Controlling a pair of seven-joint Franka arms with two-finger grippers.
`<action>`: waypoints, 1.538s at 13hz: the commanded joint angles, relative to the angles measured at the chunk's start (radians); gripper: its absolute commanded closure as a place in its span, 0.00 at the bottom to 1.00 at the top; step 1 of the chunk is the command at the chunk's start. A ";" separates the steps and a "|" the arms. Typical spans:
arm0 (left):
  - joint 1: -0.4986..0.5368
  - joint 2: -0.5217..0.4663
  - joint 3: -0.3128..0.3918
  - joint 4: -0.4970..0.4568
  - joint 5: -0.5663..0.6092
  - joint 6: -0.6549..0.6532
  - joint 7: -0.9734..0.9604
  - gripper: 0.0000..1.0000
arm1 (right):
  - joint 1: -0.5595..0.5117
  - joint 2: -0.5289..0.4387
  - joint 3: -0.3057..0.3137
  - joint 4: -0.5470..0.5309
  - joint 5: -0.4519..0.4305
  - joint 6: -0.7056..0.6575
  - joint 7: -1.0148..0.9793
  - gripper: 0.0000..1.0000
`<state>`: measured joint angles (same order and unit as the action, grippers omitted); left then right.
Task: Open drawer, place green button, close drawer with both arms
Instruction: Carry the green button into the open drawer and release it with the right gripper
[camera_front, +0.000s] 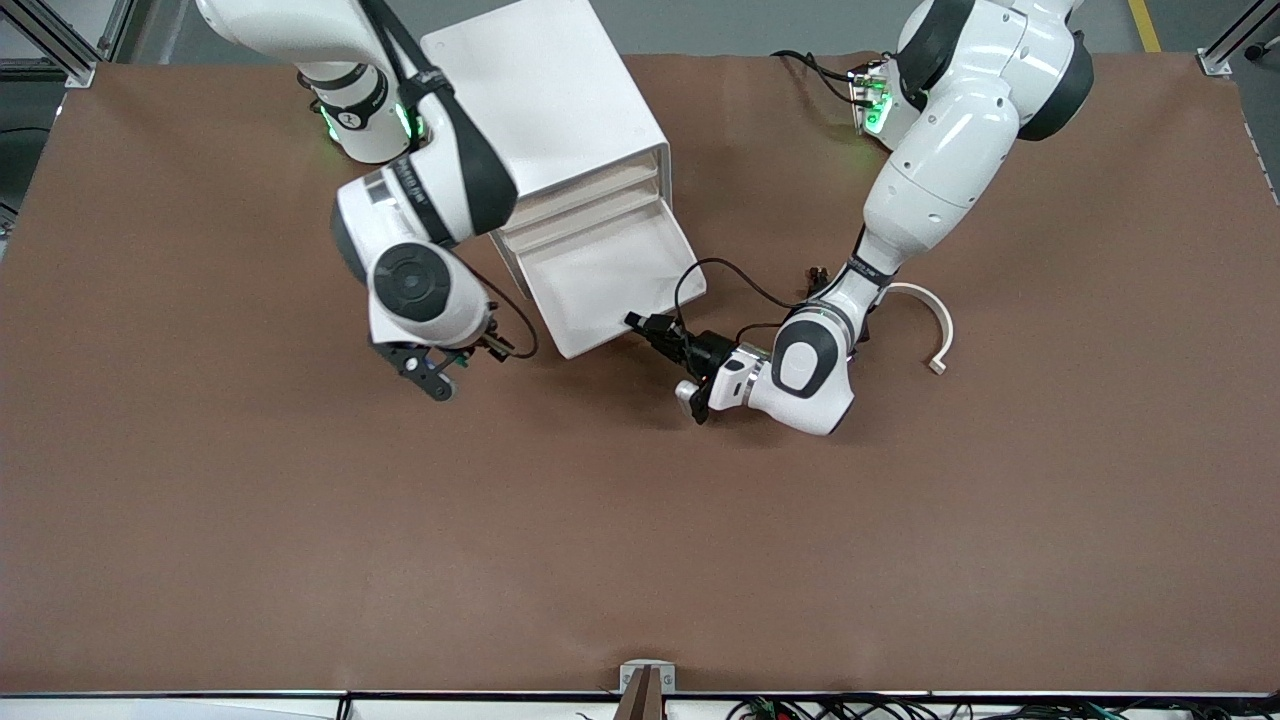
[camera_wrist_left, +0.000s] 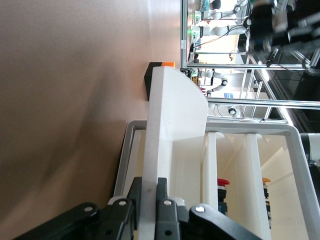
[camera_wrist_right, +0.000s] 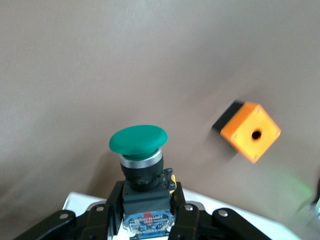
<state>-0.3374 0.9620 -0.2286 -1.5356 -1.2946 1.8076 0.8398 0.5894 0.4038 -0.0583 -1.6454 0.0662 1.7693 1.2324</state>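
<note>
The drawer (camera_front: 610, 285), lowest in the white cabinet (camera_front: 545, 95), stands pulled out and its tray looks bare. My left gripper (camera_front: 652, 326) is at the middle of the drawer's front edge. In the left wrist view the left gripper (camera_wrist_left: 148, 194) is shut on the drawer's white front wall (camera_wrist_left: 172, 130). My right gripper (camera_front: 492, 346) hangs over the table beside the open drawer, toward the right arm's end. In the right wrist view the right gripper (camera_wrist_right: 145, 202) is shut on the button (camera_wrist_right: 138, 141), gripping its black-and-blue body with the green cap pointing away from the jaws.
An orange cube with a hole (camera_wrist_right: 250, 131) (camera_wrist_left: 159, 74) sits on the brown table beside the cabinet. Small parts (camera_wrist_left: 223, 192) show in the upper drawers. A white curved piece (camera_front: 937, 322) lies toward the left arm's end.
</note>
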 joint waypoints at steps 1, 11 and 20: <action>0.015 0.014 0.006 0.026 0.041 0.009 -0.063 0.85 | 0.055 -0.017 -0.009 -0.017 0.049 0.021 0.131 0.82; 0.024 0.006 0.005 0.096 0.228 0.004 -0.270 0.00 | 0.191 -0.014 -0.008 -0.109 0.273 0.240 0.306 0.83; 0.113 -0.049 0.006 0.186 0.457 -0.088 -0.516 0.00 | 0.274 0.004 -0.009 -0.188 0.305 0.375 0.355 0.84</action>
<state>-0.2467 0.9411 -0.2199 -1.3593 -0.8943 1.7314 0.3786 0.8444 0.4121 -0.0586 -1.8189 0.3456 2.1295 1.5675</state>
